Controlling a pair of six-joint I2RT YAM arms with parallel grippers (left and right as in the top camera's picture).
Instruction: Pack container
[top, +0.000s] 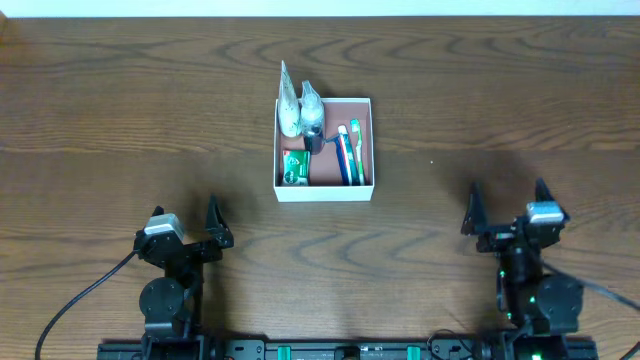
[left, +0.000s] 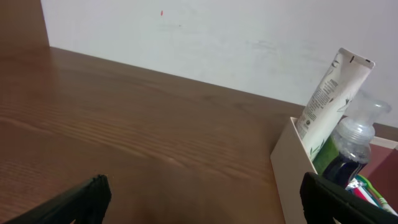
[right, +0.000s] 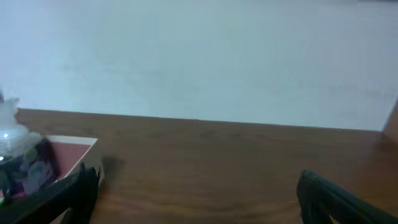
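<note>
The container (top: 368, 140), a square shallow box with white walls and a reddish-brown inside, sits at the table's middle back. In it stand a white tube (top: 288, 105) and a clear bottle (top: 313, 108) at the left, a green packet (top: 294, 167) lies at the front left, and toothbrushes (top: 350, 152) lie at the right. My left gripper (top: 186, 222) is open and empty near the front left. My right gripper (top: 506, 208) is open and empty near the front right. The left wrist view shows the box wall (left: 287, 168), the tube (left: 329, 93) and the bottle (left: 354, 140). The right wrist view shows the box corner (right: 87, 152).
The wooden table (top: 120, 100) spreads around the box. A white wall (left: 205, 37) stands behind the table. The arm bases sit at the front edge.
</note>
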